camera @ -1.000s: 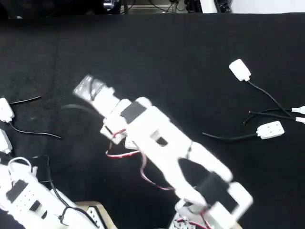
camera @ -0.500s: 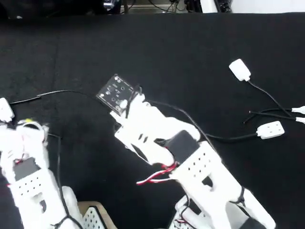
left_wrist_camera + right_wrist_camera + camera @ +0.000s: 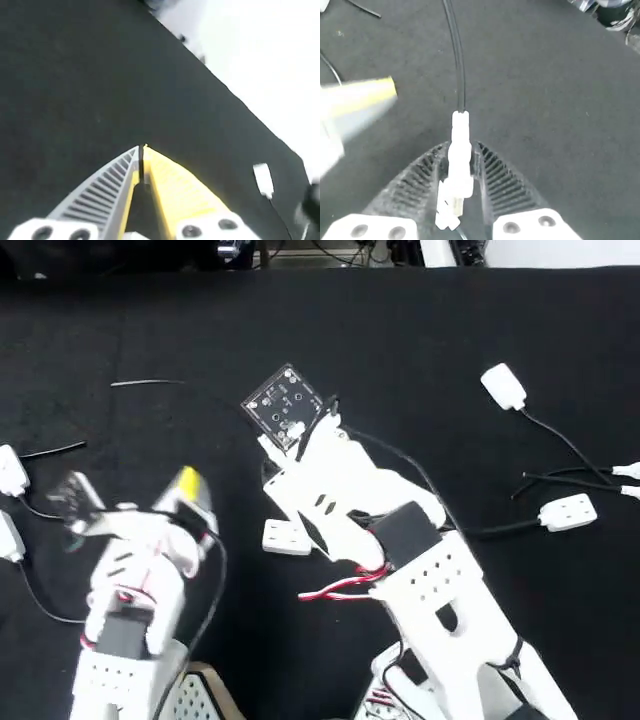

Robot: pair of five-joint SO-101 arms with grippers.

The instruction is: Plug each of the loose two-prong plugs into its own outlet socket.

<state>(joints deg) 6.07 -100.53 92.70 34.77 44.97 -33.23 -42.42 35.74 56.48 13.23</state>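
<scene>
- A black cloth-covered tabletop [image 3: 120, 320] carries two white robot arms, several white electrical pieces and thin cords.
- The right claw [image 3: 461, 148], with dark ribbed fingers, is pinching a slim white plastic plug [image 3: 459, 167] that stands lengthwise between them.
- A thin black cord [image 3: 455, 55] leaves the plug's far end and runs away across the tabletop.
- From above, the right arm [image 3: 400, 540] lies from the near edge toward the middle of the tabletop. It has a square dark circuit board [image 3: 285, 405] at its wrist.
- The left claw [image 3: 142, 149] has a grey ribbed finger [image 3: 107, 185] and a yellow finger [image 3: 172, 187]. Their tips are pressed together.
- From above, the left arm [image 3: 130, 610] sits at the near left, its yellow finger pointing toward the middle.
- A white rectangular outlet socket block [image 3: 283, 537] lies flat between the two arms, just beside the right arm.
- A second white socket block [image 3: 568, 512] lies near the right edge, attached to a black cord.
- A rounded white plug [image 3: 503, 386] lies farther back on the right. Its own cord trails toward the right edge.
- Two small white pieces [image 3: 10, 472] with cords sit at the left edge. It is unclear whether they are plugs or sockets.
</scene>
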